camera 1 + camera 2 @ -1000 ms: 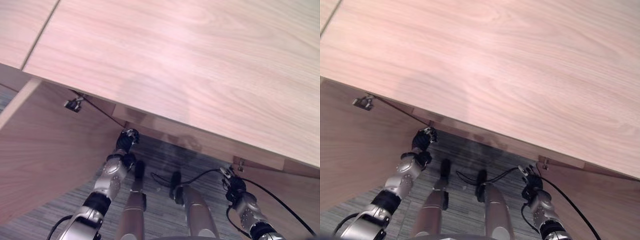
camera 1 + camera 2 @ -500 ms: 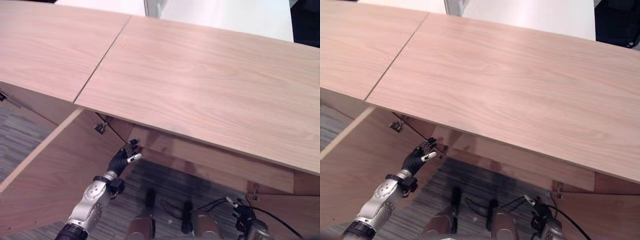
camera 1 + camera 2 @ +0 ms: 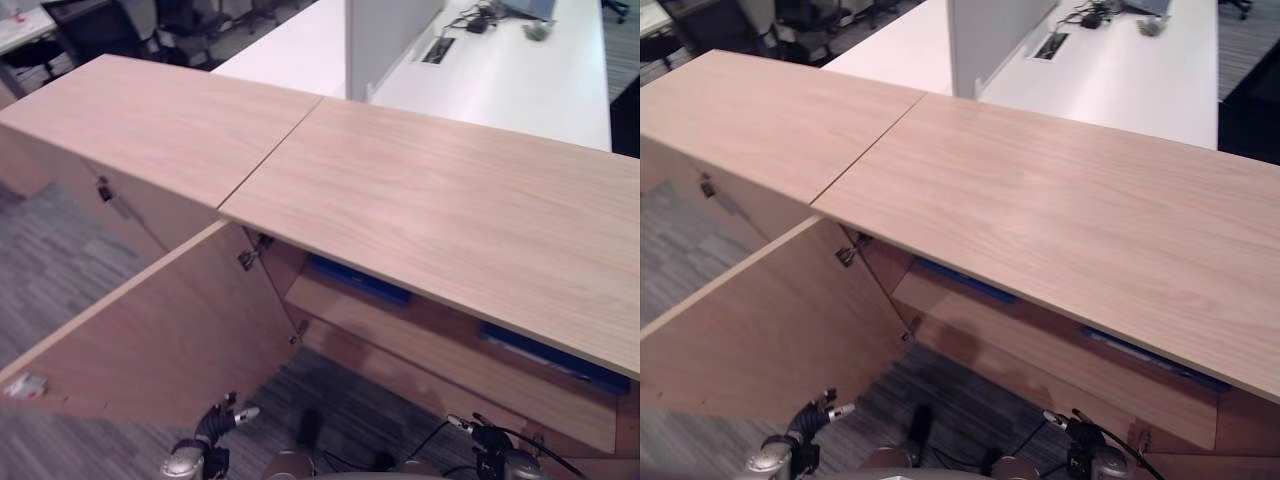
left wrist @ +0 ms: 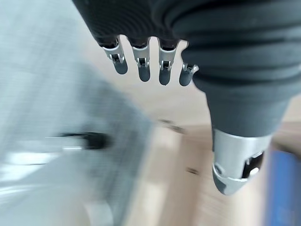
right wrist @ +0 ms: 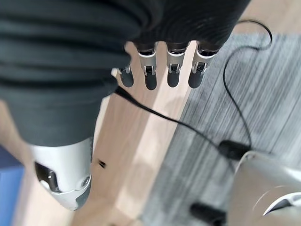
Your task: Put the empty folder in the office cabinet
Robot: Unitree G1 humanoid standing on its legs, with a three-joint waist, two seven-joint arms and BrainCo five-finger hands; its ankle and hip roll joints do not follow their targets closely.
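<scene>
Office cabinet (image 3: 420,200): low, light wood, stood with its left door (image 3: 150,340) swung wide open. Blue folder (image 3: 358,280) lay flat on the inner shelf (image 3: 400,335), under the top's front edge, near the left end.

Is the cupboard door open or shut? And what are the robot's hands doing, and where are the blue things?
Light wooden cabinet door: swung wide open.
Blue flat folders: lying on the cabinet's upper shelf.
Left hand: open, holding nothing.
Right hand: open, holding nothing.
</scene>
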